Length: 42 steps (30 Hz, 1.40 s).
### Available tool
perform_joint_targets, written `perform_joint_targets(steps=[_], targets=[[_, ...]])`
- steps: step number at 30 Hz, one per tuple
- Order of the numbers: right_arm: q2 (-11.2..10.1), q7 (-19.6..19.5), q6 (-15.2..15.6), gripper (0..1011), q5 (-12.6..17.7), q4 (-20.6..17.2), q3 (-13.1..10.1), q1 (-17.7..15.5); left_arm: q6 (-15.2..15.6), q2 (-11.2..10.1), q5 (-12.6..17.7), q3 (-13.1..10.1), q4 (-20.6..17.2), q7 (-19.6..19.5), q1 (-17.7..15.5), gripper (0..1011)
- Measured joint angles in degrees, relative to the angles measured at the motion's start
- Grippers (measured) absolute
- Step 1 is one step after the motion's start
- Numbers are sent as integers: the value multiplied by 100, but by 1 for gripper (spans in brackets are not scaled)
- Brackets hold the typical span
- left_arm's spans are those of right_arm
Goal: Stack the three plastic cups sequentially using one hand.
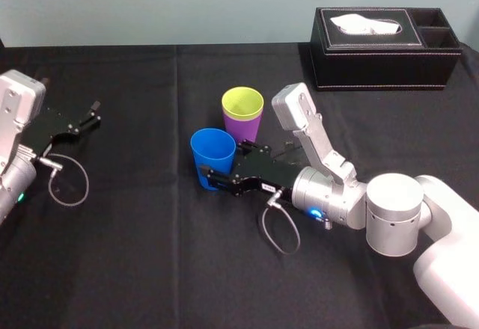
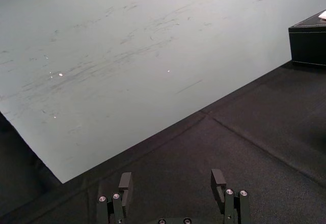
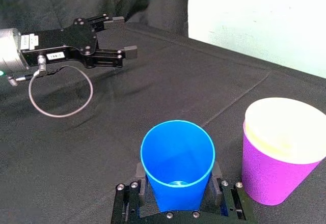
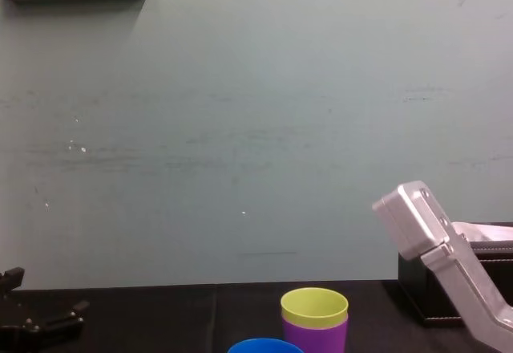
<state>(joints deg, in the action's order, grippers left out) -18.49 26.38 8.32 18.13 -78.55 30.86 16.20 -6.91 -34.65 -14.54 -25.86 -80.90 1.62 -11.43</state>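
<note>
A: Progress so far, starting nearest the robot?

B: The right gripper (image 1: 223,166) lies low near the middle of the tabletop (image 1: 135,254). Its fingers are closed against the sides of the blue cup (image 3: 177,158), which stands upright, mouth up. Whether that cup is off the cloth cannot be told.

A: And behind it?

B: Just beyond, toward the far edge, the yellow-green cup (image 1: 242,104) sits nested in the purple cup (image 1: 244,129), with only its rim band showing above. One stacking step looks done.

A: What is left?

B: Judging by that, the blue cup has to go into the yellow-green one. The left gripper (image 1: 96,113) is parked by the left edge, fingers spread, holding nothing. A black tissue box (image 1: 385,52) stands at the far right corner.
</note>
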Motion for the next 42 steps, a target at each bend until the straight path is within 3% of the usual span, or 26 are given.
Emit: perform_joint_targets(steps=[10,25,32,42], targets=[[-271,162,66,721,79,-530,-77,-67,0,0,0,0,0,0,0,1010],[-704,202,825,721,524,-1503,-301,224,0,0,0,0,0,0,0,1010],[-734,-25,965,721,651,-1567,-406,401,0,0,0,0,0,0,0,1010],[-682,-238,902,721,605,-1252,-407,644,0,0,0,0,0,0,0,1010]])
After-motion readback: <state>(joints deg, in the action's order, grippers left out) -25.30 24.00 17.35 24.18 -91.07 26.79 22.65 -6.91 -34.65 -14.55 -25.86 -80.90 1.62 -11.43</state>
